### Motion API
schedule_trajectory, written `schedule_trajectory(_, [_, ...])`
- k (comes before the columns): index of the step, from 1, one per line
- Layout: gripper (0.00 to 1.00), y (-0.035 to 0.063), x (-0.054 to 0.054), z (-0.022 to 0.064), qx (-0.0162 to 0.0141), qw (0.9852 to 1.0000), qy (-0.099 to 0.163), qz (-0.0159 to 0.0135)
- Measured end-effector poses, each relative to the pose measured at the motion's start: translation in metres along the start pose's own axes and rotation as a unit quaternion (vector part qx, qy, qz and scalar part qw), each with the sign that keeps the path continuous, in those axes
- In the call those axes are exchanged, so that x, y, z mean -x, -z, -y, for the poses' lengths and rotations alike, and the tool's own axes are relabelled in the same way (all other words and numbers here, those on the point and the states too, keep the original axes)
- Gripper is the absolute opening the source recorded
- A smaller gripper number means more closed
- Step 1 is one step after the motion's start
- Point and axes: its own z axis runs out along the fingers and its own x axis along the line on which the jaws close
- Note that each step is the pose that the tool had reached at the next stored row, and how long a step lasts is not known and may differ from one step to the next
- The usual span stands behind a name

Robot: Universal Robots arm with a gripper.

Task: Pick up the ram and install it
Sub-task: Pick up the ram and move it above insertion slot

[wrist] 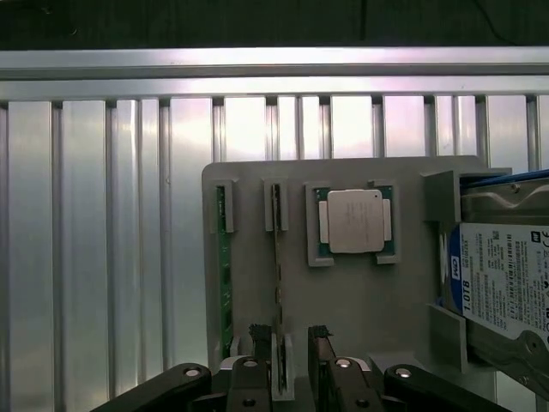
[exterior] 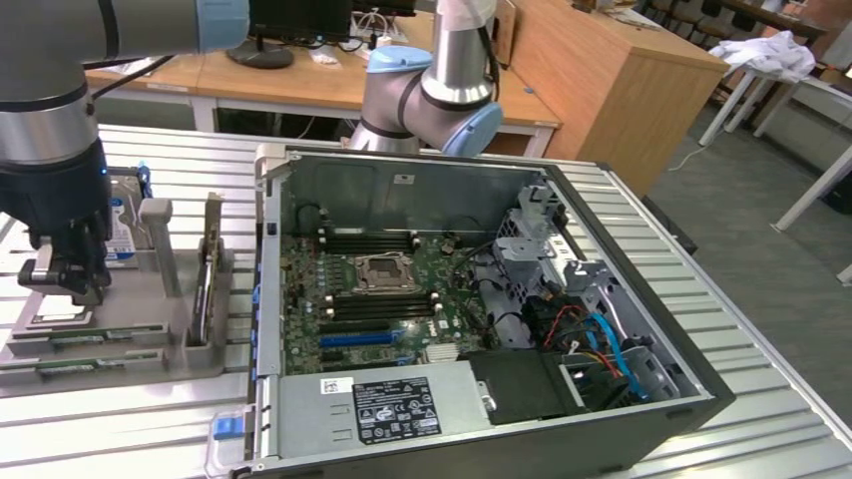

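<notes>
Grey plastic holder (wrist: 360, 300): flat, matte, slotted, lying on the ribbed aluminium bench (wrist: 103, 257).
Gripper (wrist: 287, 336): dark jaws spread wide apart, low over the holder's edge.
Ram (wrist: 276, 249): thin green board on edge in a holder slot, one end sitting between those jaws.
Processor (wrist: 355, 221): square, silver, seated mid-holder.
Hard drive (wrist: 502, 275): blue-labelled metal slab at the holder's edge.

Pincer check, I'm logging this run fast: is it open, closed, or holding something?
Pincer: open, holding nothing, poised over a green memory stick in the gray tray.
</notes>
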Motion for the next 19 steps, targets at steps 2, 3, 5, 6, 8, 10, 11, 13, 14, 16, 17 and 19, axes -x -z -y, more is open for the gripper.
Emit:
schedule_trajectory(2, [0.31, -0.0001, 0.000, 0.0000, 0.0000, 1.0000, 0.000, 0.0000])
schedule_trajectory(3, [0.31, -0.0002, 0.000, 0.0000, -0.0001, 1.0000, 0.000, 0.0001])
schedule_trajectory(5, [0.31, -0.0008, 0.000, 0.0001, -0.0003, 1.0000, 0.000, 0.0002])
schedule_trajectory(6, [0.31, -0.0015, 0.000, 0.0001, -0.0004, 1.0000, 0.000, 0.0003])
schedule_trajectory(8, [0.31, -0.0031, 0.000, 0.0001, -0.0001, 1.0000, 0.000, 0.0001])
schedule_trajectory(10, [0.31, -0.0049, 0.000, 0.0002, -0.0002, 1.0000, 0.000, 0.0001])
schedule_trajectory(11, [0.31, -0.0057, 0.000, 0.0002, -0.0001, 1.0000, 0.000, 0.0001])
schedule_trajectory(13, [0.31, -0.0123, 0.000, 0.0005, -0.0002, 1.0000, 0.000, 0.0001])
schedule_trajectory(14, [0.31, -0.0136, 0.000, 0.0005, -0.0001, 1.0000, 0.000, 0.0000])
schedule_trajectory(16, [0.31, -0.0137, 0.000, 0.0005, -0.0002, 1.0000, 0.000, 0.0001])
schedule_trajectory(17, [0.31, -0.0138, 0.000, 0.0004, -0.0002, 1.0000, 0.000, 0.0001])
schedule_trajectory(19, [0.31, -0.0138, -0.002, 0.0006, -0.0002, 1.0000, 0.000, 0.0001])
